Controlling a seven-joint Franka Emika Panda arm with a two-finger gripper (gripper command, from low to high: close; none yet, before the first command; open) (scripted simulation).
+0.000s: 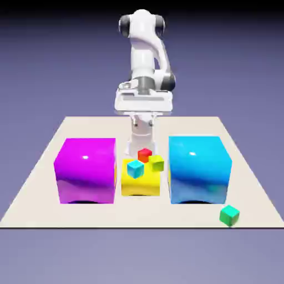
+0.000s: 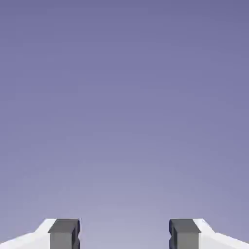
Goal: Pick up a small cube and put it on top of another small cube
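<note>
The small emerald cube [image 1: 229, 216] is lying near the table's [image 1: 25, 209] front edge, toward the exterior view's right, beyond the big blue block [image 1: 199, 171] from the gripper [image 2: 124, 234]; the arm [image 1: 142, 50] is standing folded upright at the far side, its hand aiming outward over the table; the fingers are standing wide apart, gripping nothing.
</note>
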